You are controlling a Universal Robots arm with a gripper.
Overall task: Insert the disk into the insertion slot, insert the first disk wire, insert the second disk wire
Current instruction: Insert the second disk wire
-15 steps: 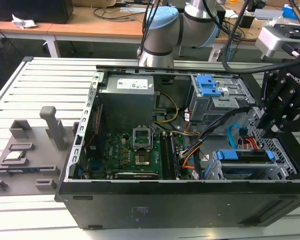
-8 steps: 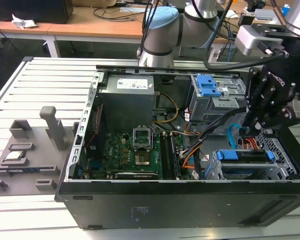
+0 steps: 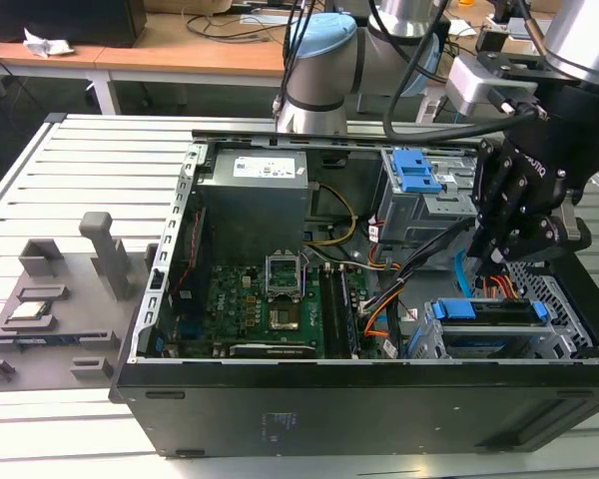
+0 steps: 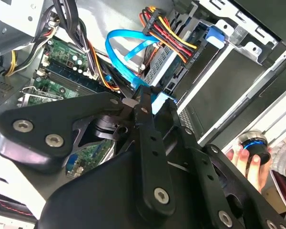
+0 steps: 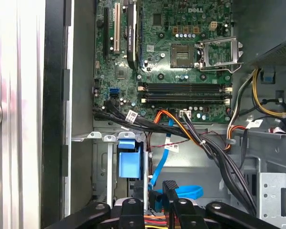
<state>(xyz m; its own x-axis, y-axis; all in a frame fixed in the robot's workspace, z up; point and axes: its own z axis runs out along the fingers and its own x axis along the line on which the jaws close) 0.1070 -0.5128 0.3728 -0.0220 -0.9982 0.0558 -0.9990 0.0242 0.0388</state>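
The disk [image 3: 484,311], framed by its blue carrier [image 5: 128,160], sits inside the insertion slot [image 3: 554,299], a perforated silver cage at the case's front corner on the exterior view's right. The first disk wire [image 4: 168,34], an orange, red and black bundle, runs to the disk's rear edge, and its black plug looks seated there. The second disk wire [image 4: 124,47], a flat light blue cable, loops up from the board. My gripper [image 4: 152,101] is shut on its plug end, just behind the disk. In the exterior view the gripper [image 3: 494,254] hangs right above the slot.
A taller grey cage with a blue latch [image 3: 414,170] stands behind the slot. The motherboard [image 3: 270,299] and a thick black cable bundle [image 5: 219,157] lie beside it. A person's hand [image 4: 250,162] rests outside the case. Grey fixtures [image 3: 50,299] sit on the table.
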